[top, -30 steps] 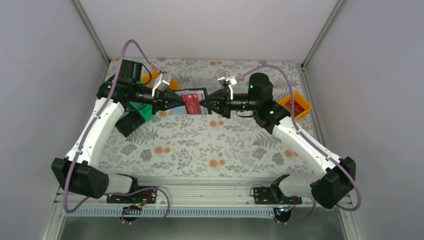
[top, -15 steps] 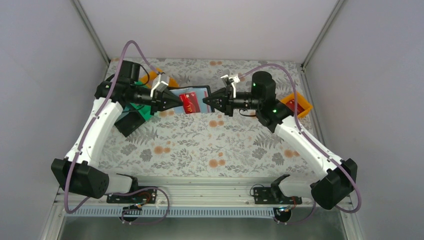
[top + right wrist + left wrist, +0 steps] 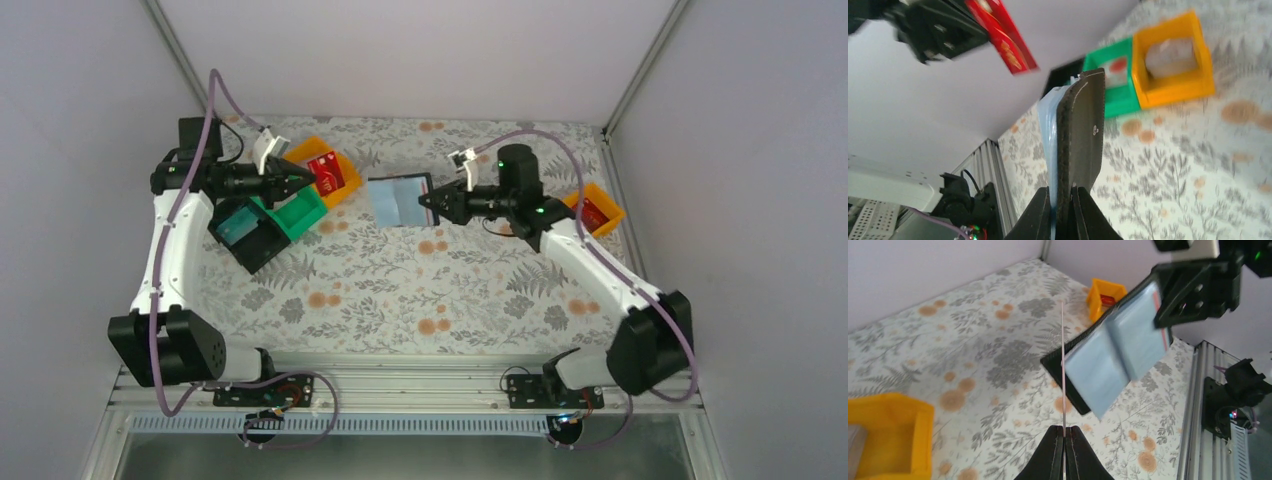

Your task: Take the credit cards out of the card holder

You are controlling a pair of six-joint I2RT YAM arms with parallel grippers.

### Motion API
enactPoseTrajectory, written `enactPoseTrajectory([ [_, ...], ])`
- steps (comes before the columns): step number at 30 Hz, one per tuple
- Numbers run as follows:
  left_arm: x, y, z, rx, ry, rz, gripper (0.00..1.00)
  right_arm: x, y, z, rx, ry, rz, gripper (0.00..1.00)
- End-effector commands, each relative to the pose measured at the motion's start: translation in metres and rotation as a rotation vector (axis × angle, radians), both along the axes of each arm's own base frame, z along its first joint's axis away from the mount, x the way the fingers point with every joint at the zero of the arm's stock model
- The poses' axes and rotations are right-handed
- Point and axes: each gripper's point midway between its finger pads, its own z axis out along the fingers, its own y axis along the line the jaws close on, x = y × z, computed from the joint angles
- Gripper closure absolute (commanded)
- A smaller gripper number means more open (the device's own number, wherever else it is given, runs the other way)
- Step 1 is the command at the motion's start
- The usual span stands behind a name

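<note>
From above, the left gripper (image 3: 306,181) is pinched tight on one long edge of a flat red plastic card (image 3: 335,175). The card sticks out over a small orange box tray (image 3: 312,153) at the far left of the flowery table cover (image 3: 400,290). A green box tray (image 3: 292,214) and a black box tray (image 3: 256,243) sit just beside it, nearer the arm. The right gripper (image 3: 426,201) is closed on the right edge of the black folding card holder (image 3: 399,198), which lies open with its pale blue inside facing up, near the far middle of the table. Another orange tray (image 3: 594,211) sits at the far right. From the left wrist, the left gripper (image 3: 1064,429) has its two fingers pressed together on the red card (image 3: 1062,365), seen edge-on as a thin line. Past it, the card holder (image 3: 1115,357) hangs tilted above the table cover (image 3: 973,355). From the right wrist, the right gripper (image 3: 1062,193) squeezes the bottom of the card holder (image 3: 1081,135), which stands up between the fingers. The red card (image 3: 1004,37) is up at the top left, well apart from the holder.
</note>
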Motion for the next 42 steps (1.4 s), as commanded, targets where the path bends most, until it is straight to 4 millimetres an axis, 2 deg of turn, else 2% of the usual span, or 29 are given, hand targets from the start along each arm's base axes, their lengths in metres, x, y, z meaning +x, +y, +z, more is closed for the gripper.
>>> enactPoseTrajectory([
  [1,0.004,0.017,-0.004,-0.013,0.019,0.057,0.98,-0.007,0.023,-0.074,-0.058,0.248,0.077,0.96],
  [3,0.006,0.018,-0.005,-0.021,0.019,0.069,0.97,-0.015,0.042,-0.101,-0.091,0.318,0.135,0.96],
  [6,0.006,0.018,-0.008,-0.033,0.031,0.069,0.98,-0.020,0.060,-0.136,-0.108,0.408,0.198,0.96],
  [11,0.005,0.018,-0.008,-0.042,0.040,0.067,0.98,-0.012,0.065,-0.193,-0.200,0.508,0.197,0.96],
  [13,0.004,0.016,-0.007,-0.054,0.043,0.059,0.98,-0.010,0.063,-0.210,-0.232,0.539,0.192,0.92],
  [15,0.002,0.015,-0.006,-0.064,0.048,0.052,0.98,-0.002,0.055,-0.221,-0.260,0.560,0.153,0.70],
  [17,0.001,0.014,-0.004,-0.075,0.053,0.044,0.98,0.018,0.038,-0.232,-0.336,0.548,0.026,0.50],
  [18,-0.001,0.013,-0.002,-0.081,0.055,0.038,0.98,0.031,0.026,-0.231,-0.377,0.521,-0.056,0.45],
  [20,-0.006,0.011,0.003,-0.093,0.051,0.022,0.98,0.053,0.002,-0.215,-0.453,0.433,-0.219,0.39],
  [21,-0.009,0.010,0.005,-0.100,0.045,0.011,0.98,0.060,-0.005,-0.198,-0.466,0.375,-0.274,0.37],
  [23,-0.017,0.006,0.012,-0.120,0.026,-0.015,0.97,0.067,-0.008,-0.155,-0.460,0.241,-0.335,0.33],
  [24,-0.021,0.004,0.016,-0.134,0.016,-0.033,0.98,0.063,0.000,-0.126,-0.435,0.148,-0.315,0.32],
  [26,-0.031,-0.002,0.025,-0.166,-0.009,-0.082,0.98,0.041,0.032,-0.068,-0.358,-0.058,-0.190,0.25],
  [28,-0.042,-0.009,0.034,-0.190,-0.036,-0.136,0.97,-0.001,0.067,-0.015,-0.212,-0.229,0.013,0.16],
  [30,-0.056,-0.016,0.043,-0.216,-0.075,-0.197,0.98,-0.042,0.085,0.032,-0.029,-0.337,0.191,0.03],
  [31,-0.064,-0.019,0.048,-0.239,-0.092,-0.228,0.98,-0.051,0.090,0.046,0.029,-0.366,0.228,0.01],
  [33,-0.076,-0.024,0.055,-0.282,-0.105,-0.270,0.98,-0.050,0.095,0.065,0.089,-0.392,0.233,0.01],
  [35,-0.081,-0.027,0.056,-0.292,-0.100,-0.284,0.98,-0.046,0.102,0.075,0.114,-0.389,0.239,0.04],
  [37,-0.086,-0.030,0.055,-0.292,-0.107,-0.296,0.98,-0.053,0.110,0.080,0.138,-0.392,0.297,0.10],
  [39,-0.089,-0.032,0.054,-0.301,-0.110,-0.306,0.98,-0.055,0.118,0.080,0.135,-0.377,0.337,0.22],
  [42,-0.091,-0.033,0.056,-0.314,-0.108,-0.316,0.98,-0.062,0.128,0.075,0.138,-0.351,0.408,0.49],
])
